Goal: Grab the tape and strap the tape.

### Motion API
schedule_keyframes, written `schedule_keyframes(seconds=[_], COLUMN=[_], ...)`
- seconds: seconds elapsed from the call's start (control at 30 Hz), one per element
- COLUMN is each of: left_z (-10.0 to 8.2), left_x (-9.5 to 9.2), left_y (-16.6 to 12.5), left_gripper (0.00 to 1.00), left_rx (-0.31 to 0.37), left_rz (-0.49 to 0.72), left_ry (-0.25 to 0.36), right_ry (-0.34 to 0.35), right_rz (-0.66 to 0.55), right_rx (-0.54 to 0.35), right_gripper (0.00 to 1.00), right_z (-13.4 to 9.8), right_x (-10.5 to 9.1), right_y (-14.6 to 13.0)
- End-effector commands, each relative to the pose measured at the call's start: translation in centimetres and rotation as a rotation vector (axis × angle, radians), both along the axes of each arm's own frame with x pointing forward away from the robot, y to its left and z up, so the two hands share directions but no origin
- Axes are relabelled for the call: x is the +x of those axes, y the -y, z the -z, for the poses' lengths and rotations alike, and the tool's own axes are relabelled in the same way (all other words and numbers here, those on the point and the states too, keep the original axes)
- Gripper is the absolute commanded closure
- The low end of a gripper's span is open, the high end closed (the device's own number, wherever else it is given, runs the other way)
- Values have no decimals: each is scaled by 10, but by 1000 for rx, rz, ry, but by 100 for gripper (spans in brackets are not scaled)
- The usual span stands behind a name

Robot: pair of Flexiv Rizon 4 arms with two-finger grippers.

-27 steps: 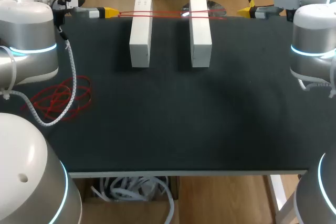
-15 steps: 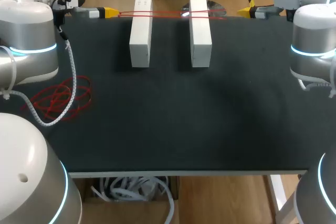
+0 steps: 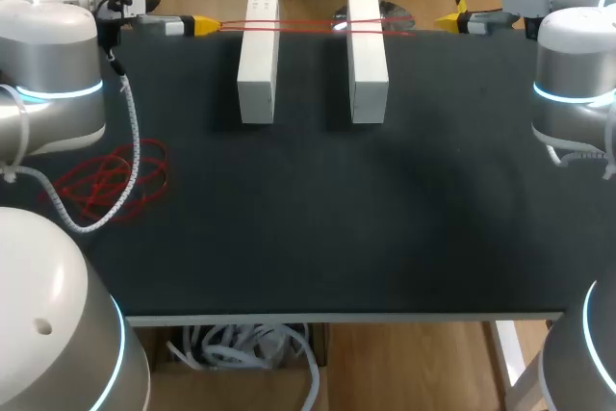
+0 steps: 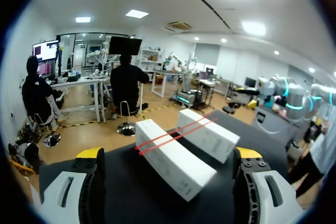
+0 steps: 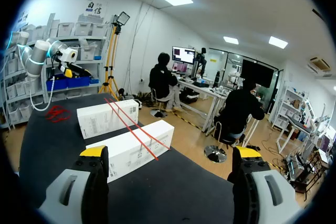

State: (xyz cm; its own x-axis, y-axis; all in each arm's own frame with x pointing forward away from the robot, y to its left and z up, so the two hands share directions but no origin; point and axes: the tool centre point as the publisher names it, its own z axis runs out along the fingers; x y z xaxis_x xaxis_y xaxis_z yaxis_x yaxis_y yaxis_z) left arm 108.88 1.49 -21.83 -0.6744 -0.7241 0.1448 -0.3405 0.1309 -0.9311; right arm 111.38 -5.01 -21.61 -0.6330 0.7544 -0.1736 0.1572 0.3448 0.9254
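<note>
Found the tape point(image 3: 308, 26) drawn as two red strands over the tops of the left white box point(image 3: 258, 55) and the right white box point(image 3: 367, 55), at the far edge of the table point(image 3: 318, 228). Saw it ahead of the left gripper point(image 3: 204, 23), one end close to the yellow tips but not between them. Noted those fingers spread wide, holding nothing. Found the right gripper point(image 3: 449, 20) just past the strands' other end, likewise wide and empty. Spotted a loose red tangle point(image 3: 104, 180) on the table by the left arm.
</note>
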Motion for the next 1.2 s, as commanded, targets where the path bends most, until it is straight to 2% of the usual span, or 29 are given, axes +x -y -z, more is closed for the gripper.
schedule_keyframes(seconds=[0.03, 0.27, 0.53, 0.7, 1.0, 1.2], left_z=[1, 5, 12, 18, 25, 34], left_x=[7, 20, 35, 43, 53, 58], left_y=[-4, 6, 13, 17, 17, 17], left_gripper=[0, 0, 0, 0, 0, 0], left_rx=[0, 29, -26, -29, -32, -67], left_rz=[70, 257, 464, 567, 641, 684], left_ry=[10, 46, 166, 204, 209, 221], right_ry=[0, 0, 0, 0, 0, 0], right_rz=[0, 0, 0, 0, 0, 0], right_rx=[0, 0, 0, 0, 0, 0], right_gripper=[0, 0, 0, 0, 0, 0], right_z=[0, 0, 0, 0, 0, 0], right_x=[0, 0, 0, 0, 0, 0], right_y=[0, 0, 0, 0, 0, 0])
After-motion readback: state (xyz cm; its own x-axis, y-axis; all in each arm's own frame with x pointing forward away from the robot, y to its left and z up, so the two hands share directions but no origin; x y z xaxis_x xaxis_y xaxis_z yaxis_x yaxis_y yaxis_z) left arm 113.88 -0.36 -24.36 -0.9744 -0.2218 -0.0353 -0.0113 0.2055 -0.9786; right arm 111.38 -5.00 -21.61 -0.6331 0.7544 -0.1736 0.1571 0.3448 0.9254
